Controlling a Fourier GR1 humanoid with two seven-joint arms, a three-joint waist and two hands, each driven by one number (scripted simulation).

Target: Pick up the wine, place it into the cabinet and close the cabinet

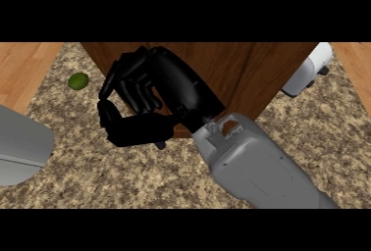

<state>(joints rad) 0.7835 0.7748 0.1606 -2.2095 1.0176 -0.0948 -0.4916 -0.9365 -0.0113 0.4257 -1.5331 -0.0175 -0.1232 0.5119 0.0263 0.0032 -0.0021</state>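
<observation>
Head view: one right hand (156, 93) (fingers curled) before one cabinet (246, 73); one lime (78, 81).

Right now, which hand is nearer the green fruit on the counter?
Right. The right hand sits just right of the green fruit, over the wooden cabinet; the left hand is out of view.

Counter top (109, 181) is surfaced in speckled beige-brown granite. One small round green fruit, probably a lime (78, 81), is seen lying on it near the upper left, well apart from everything else. Light wood flooring (22, 63) is visible beyond the counter edge at both upper corners.
</observation>
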